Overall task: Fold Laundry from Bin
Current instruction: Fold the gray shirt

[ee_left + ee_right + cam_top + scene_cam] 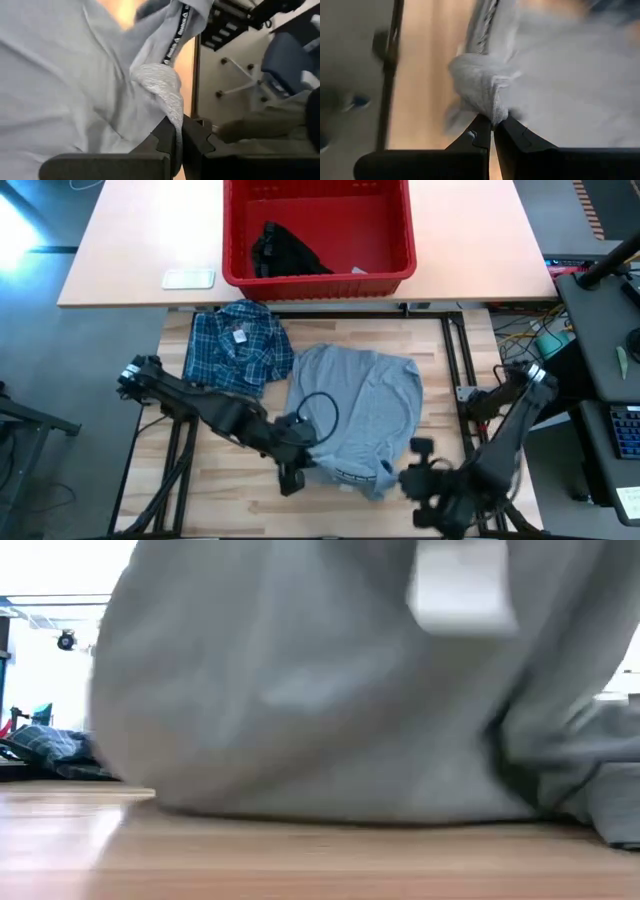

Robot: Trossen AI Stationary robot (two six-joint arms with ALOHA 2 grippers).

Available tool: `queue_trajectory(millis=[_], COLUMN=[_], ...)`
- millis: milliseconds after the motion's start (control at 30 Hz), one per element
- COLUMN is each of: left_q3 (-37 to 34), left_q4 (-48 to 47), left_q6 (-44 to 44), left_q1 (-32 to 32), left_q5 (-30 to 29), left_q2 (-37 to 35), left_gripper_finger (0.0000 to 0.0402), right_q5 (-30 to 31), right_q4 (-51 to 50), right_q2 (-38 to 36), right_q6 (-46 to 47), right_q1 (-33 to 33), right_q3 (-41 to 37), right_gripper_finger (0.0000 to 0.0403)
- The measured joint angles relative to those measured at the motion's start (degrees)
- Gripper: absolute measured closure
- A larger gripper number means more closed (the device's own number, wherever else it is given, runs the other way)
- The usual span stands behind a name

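Observation:
A light grey T-shirt (355, 405) is held up by its near end above the wooden table (215, 480), with its collar end and printed neck tape (175, 40) toward the near edge. My left gripper (292, 478) is shut on the shirt's near left corner. My right gripper (418, 480) is shut on its near right corner. The blue-and-white plaid shirt (238, 348) lies folded at the far left. A small black garment (283, 252) lies in the red bin (395, 225) beyond the far edge. In the low view the grey cloth (320, 690) fills the picture. My left gripper (178, 122) pinches a bunched fold of the grey T-shirt (167, 100) between its two fingers, near the neck tape. The fingers slant down from the table's near left. The cloth falls away slack from the pinch. My right gripper (493, 125) pinches a gathered wad of the T-shirt's cloth (487, 95) between its two fingers, at the shirt's near right corner. The fingers slant down from the near right. The rest of the shirt (580, 90) spreads away beyond the pinch.
The bin stands on a tan table (130, 250) behind the wooden one, with a small white flat thing (188, 278) beside it. Bare wood (150, 490) lies at the near left. A desk with cables (610, 360) stands to the right.

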Motion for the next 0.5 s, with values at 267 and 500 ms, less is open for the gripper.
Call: queue_trajectory(millis=[267, 500], left_q3=[22.6, 26.1], left_q4=[-24.9, -28.7], left_q6=[9.0, 12.9], left_q1=[0.5, 3.4], left_q5=[-19.2, -24.8], left_q2=[-0.2, -0.1], left_gripper_finger=[0.0402, 0.0402], right_q5=[22.1, 26.4], right_q4=[-14.1, -14.6], right_q2=[-8.6, -12.2], right_q6=[-2.6, -4.8], right_q1=[-0.7, -8.0], right_q3=[14.0, 12.9], right_gripper_finger=[0.0394, 0.0394])
